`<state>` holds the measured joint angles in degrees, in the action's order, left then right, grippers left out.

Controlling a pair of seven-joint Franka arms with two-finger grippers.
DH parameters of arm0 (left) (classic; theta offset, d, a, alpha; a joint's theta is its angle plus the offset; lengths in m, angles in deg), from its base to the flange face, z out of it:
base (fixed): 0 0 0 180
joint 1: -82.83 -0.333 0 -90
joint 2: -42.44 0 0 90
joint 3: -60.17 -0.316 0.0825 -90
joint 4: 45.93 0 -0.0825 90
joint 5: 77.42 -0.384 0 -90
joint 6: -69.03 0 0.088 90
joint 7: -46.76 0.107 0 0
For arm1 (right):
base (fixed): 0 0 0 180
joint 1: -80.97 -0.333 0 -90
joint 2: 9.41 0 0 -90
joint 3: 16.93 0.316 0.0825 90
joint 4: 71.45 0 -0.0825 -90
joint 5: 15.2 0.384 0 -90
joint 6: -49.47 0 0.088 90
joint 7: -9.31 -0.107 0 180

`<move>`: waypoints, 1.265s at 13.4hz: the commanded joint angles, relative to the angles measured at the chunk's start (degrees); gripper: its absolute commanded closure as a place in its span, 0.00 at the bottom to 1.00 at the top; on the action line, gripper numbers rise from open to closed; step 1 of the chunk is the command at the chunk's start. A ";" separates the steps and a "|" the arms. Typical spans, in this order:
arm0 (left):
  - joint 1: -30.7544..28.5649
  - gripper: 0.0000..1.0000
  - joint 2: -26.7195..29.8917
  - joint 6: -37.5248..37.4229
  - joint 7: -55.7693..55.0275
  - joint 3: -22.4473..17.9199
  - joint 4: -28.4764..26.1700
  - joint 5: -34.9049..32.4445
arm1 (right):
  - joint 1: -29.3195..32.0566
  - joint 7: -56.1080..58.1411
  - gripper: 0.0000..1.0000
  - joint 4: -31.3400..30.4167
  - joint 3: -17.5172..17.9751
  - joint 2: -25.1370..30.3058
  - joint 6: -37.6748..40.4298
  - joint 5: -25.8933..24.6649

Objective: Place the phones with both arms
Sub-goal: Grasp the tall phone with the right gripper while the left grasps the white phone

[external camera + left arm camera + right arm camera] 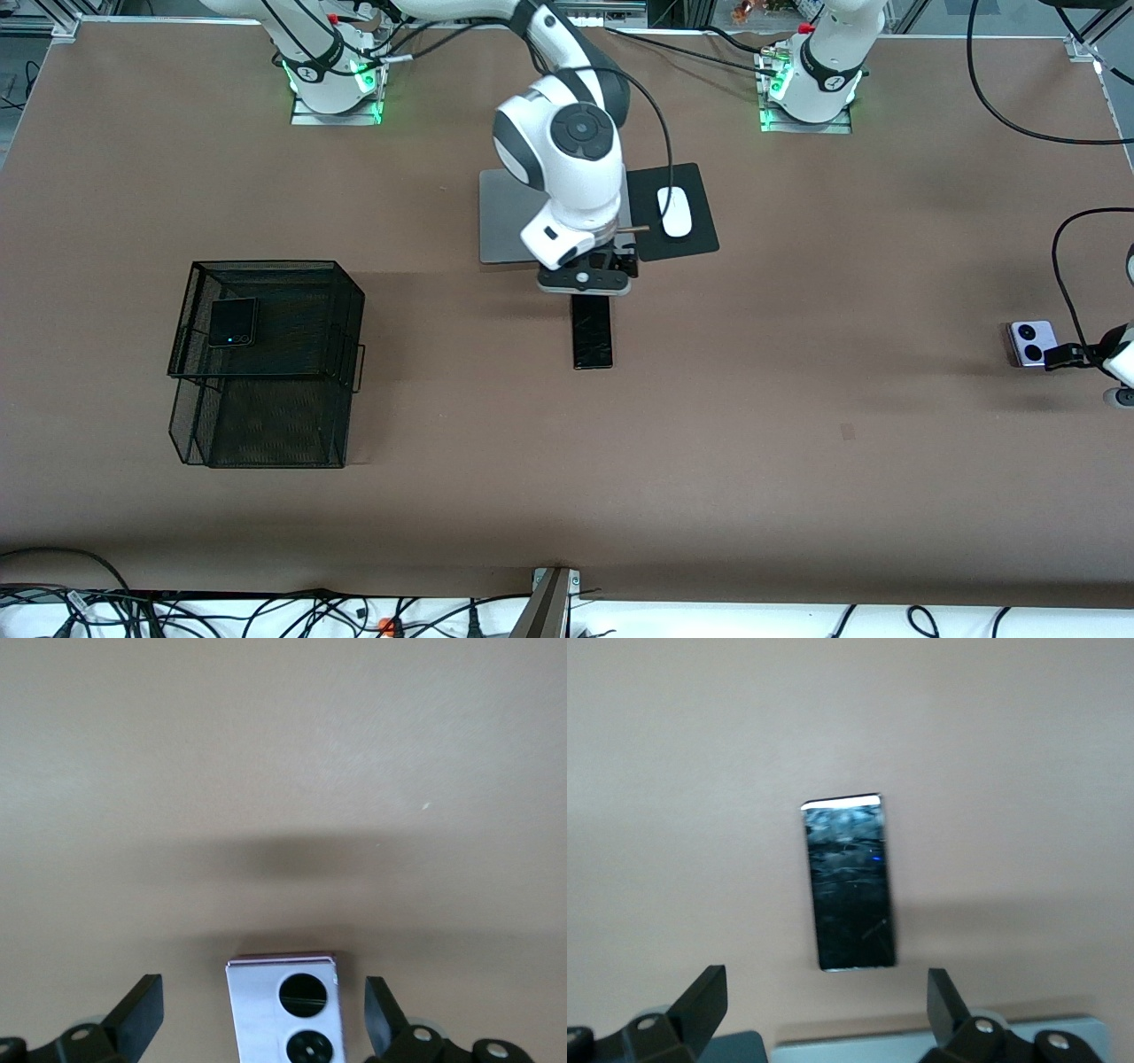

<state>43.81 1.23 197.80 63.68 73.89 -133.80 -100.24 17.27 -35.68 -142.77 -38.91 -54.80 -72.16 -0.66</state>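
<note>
A long slim black phone [593, 332] lies flat mid-table, just nearer the front camera than the laptop. My right gripper [587, 282] hangs open over the laptop's near edge and that phone's end. In the right wrist view the phone [848, 886] lies ahead of the open right gripper [824, 992], untouched. A lavender-white phone [1032, 343] with two black lenses rests at the left arm's end of the table. My left gripper [1067, 356] is beside it. In the left wrist view the phone [285, 1010] sits between the open left gripper's [263, 997] spread fingers. A black flip phone [233, 322] lies on the mesh basket's top tier.
A black two-tier mesh basket [266, 372] stands toward the right arm's end. A grey laptop [509, 217] lies mid-table near the bases, with a white mouse [676, 211] on a black pad [700, 235] beside it. Cables run along the table's near edge.
</note>
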 commanded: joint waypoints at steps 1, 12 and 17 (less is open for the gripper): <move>-2.20 0.00 -1.68 2.10 3.28 1.22 -0.90 1.28 | 1.12 -0.37 0.00 2.51 1.41 -5.04 -4.04 0.58; -6.78 0.49 -1.77 12.91 4.88 1.22 -10.40 3.40 | 2.44 2.54 0.00 2.15 1.41 -13.67 -13.02 0.58; -6.34 0.79 1.12 5.03 5.40 4.45 -7.60 3.31 | 2.35 2.71 0.00 2.24 2.20 -14.81 -14.86 0.49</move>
<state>37.52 -0.91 208.40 67.61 76.04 -142.59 -97.85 19.06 -34.02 -142.52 -37.33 -68.09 -86.27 -0.66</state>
